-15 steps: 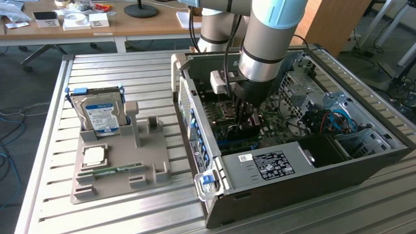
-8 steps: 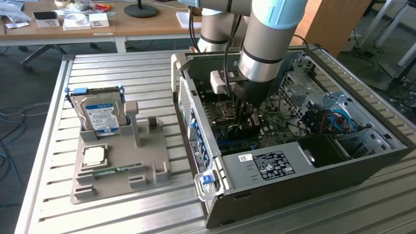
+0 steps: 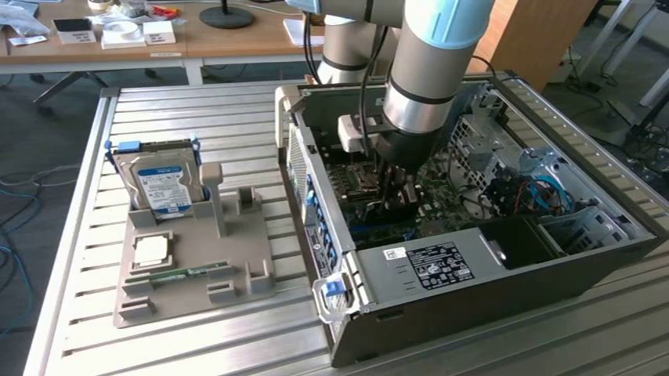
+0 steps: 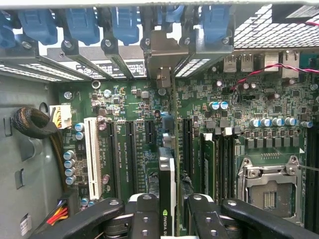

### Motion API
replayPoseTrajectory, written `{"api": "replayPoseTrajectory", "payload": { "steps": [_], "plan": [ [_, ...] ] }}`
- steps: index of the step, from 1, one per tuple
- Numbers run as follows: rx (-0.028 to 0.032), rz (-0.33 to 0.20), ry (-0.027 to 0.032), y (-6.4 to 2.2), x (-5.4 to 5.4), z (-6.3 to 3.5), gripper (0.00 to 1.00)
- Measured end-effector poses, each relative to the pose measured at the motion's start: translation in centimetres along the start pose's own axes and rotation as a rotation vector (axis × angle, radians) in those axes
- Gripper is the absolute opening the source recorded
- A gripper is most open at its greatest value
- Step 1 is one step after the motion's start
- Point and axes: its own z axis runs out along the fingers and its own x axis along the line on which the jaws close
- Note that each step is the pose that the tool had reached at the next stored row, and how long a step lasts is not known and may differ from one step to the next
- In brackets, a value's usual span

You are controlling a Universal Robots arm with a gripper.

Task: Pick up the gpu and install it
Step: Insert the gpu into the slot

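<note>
My gripper (image 3: pixel 399 205) reaches down into the open computer case (image 3: pixel 471 274), low over the motherboard (image 3: pixel 361 196). In the wrist view my gripper (image 4: pixel 172 219) is shut on the gpu (image 4: pixel 167 184), a thin dark card seen edge-on with a green logo, one black finger (image 4: pixel 144 214) pressing each side. The card stands upright over the black expansion slots (image 4: pixel 130 149) in the middle of the board. Its metal bracket (image 4: pixel 162 57) lies at the rear slot openings, under the blue latches (image 4: pixel 124 22).
A white slot (image 4: pixel 92 154) and an empty CPU socket (image 4: pixel 269 189) flank the card, with memory sticks (image 4: pixel 209 164) upright between. Outside the case, a grey holder (image 3: pixel 188 290) carries a hard drive (image 3: pixel 162 184), a chip (image 3: pixel 152 251) and a green RAM stick (image 3: pixel 188 272).
</note>
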Motion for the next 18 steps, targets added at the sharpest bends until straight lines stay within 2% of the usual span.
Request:
{"api": "replayPoseTrajectory", "payload": {
  "steps": [7, 18],
  "plan": [
    [0.0007, 0.000, -0.0030, 0.19, 0.01, 0.02, 0.27],
    [-0.0002, 0.000, -0.0036, 0.31, 0.09, 0.37, 0.27]
  ]
}}
